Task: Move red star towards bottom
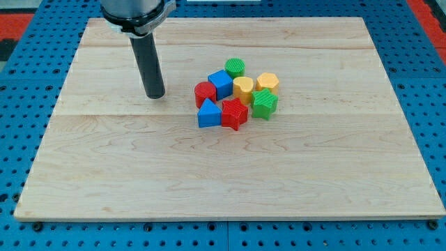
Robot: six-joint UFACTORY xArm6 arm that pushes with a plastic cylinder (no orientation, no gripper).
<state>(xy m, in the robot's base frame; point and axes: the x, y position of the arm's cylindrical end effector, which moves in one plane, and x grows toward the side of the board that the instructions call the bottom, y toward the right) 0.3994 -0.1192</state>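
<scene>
The red star [235,113] lies at the bottom of a tight cluster of blocks near the middle of the wooden board [230,174]. It touches the blue triangular block [208,114] on its left and sits next to the green star [264,104] on its right. My tip [155,95] rests on the board to the view's left of the cluster, about a block's width from the red round block [204,93].
The cluster also holds a blue cube [221,83], a green round block [235,67], a yellow heart-like block [243,88] and a yellow hexagonal block [267,83]. A blue perforated table [21,125] surrounds the board.
</scene>
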